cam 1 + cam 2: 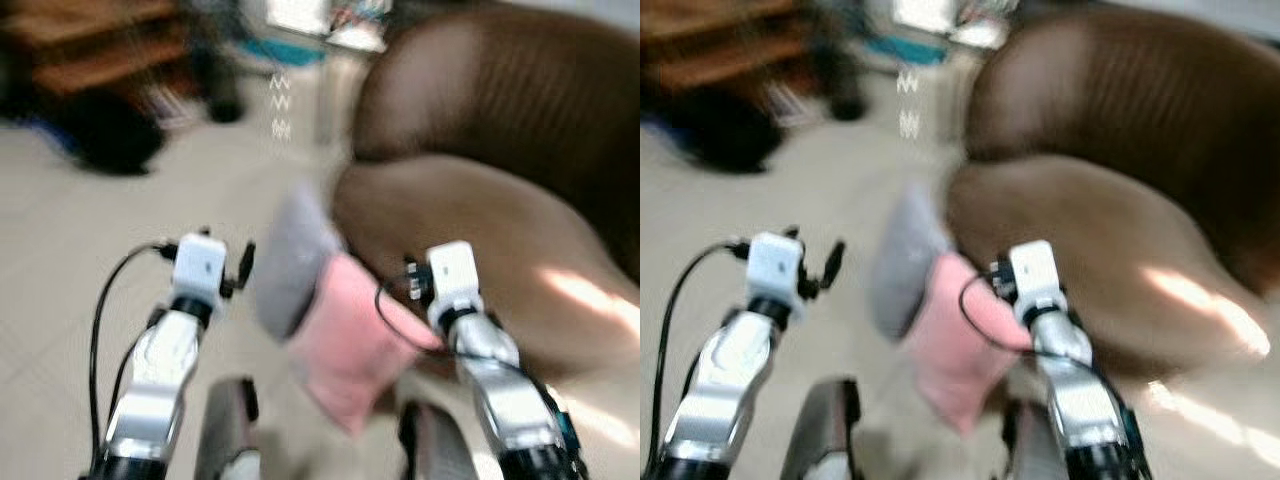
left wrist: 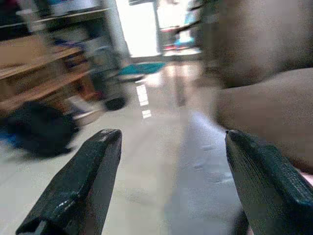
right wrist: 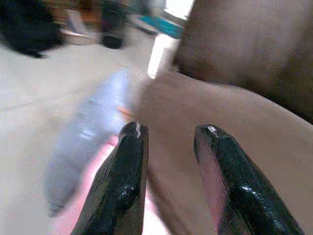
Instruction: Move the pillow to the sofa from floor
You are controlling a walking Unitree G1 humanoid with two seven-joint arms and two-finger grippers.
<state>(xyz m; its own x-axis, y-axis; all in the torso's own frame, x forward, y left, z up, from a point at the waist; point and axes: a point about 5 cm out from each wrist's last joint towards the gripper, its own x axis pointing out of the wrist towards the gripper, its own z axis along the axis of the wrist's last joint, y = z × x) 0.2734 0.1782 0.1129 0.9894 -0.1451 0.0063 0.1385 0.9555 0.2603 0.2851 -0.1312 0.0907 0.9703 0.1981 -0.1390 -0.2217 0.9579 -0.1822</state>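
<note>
The views are blurred. A pink pillow [image 1: 350,345] leans on the floor against the front of the brown sofa [image 1: 480,200], with a grey pillow [image 1: 290,260] standing just behind it on its left. Both my arms reach forward, one on each side of the pillows. My left gripper [image 2: 168,137] is wide open with nothing in it, and the grey pillow [image 2: 205,166] lies ahead between its fingers. My right gripper [image 3: 171,129] is open with a narrower gap and points at the sofa seat [image 3: 220,112]. The grey pillow [image 3: 88,132] and the pink pillow [image 3: 93,196] lie beside it.
Pale tiled floor [image 1: 80,230] spreads to the left. A black bag [image 1: 110,135] lies on it at the back left, below wooden shelves [image 1: 100,50]. Sunlight falls on the sofa's right part [image 1: 590,295].
</note>
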